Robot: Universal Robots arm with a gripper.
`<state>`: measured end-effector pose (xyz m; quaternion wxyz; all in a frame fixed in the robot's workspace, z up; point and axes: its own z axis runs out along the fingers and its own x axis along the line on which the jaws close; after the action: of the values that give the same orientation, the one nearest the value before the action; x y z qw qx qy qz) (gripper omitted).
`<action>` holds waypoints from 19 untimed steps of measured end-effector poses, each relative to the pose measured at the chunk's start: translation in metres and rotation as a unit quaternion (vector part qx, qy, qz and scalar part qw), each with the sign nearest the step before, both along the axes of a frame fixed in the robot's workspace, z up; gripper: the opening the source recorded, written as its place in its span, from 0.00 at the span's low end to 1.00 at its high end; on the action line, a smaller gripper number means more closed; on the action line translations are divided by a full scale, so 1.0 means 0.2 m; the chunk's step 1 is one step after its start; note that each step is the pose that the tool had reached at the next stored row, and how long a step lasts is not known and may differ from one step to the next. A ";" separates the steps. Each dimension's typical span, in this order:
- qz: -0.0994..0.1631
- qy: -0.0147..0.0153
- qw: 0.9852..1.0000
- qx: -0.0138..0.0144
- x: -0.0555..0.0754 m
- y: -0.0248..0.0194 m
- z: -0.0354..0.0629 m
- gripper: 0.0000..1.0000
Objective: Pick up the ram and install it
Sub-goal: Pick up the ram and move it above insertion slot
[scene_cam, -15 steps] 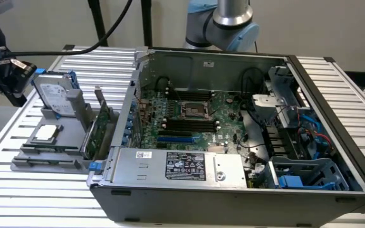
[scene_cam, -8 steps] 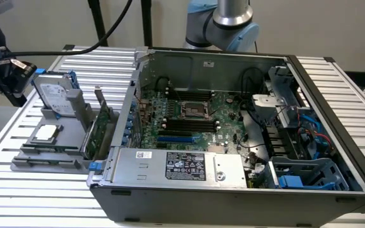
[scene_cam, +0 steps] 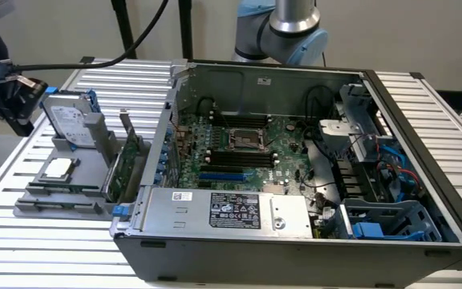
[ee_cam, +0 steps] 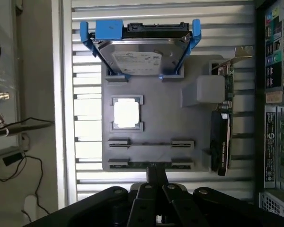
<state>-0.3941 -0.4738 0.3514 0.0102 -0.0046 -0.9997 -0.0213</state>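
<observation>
Ram stick (ee_cam: 141,165), the long narrow circuit-board strip, looks to be standing on edge in the outermost pair of cradles on the grey plastic parts tray (ee_cam: 151,118). That's the tray edge farthest from the silver-labelled hard drive with blue rails (ee_cam: 138,52). Seen from above it's just a thin dark line, so I can't swear to more. The black two-finger gripper (ee_cam: 156,166) hangs well above that same edge, tips pressed together with nothing between them. I'd call this the approach part of the pick-up, nothing grabbed yet. The next move would need the tips spread and lined up across the stick's thin faces. The black motherboard slots (scene_cam: 239,158) in the open dark-grey computer case (scene_cam: 279,81) look empty.
</observation>
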 end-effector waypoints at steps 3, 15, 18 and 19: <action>0.027 0.000 1.000 0.000 0.00 0.000 -0.007 0.00; 0.136 0.000 0.991 0.000 0.00 0.000 -0.033 0.00; 0.163 0.000 0.987 0.000 0.00 0.000 -0.041 0.00; 0.172 0.000 0.985 0.000 0.00 0.000 -0.043 0.00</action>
<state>-0.3940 -0.4738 0.3427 0.0137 0.1674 -0.9856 -0.0192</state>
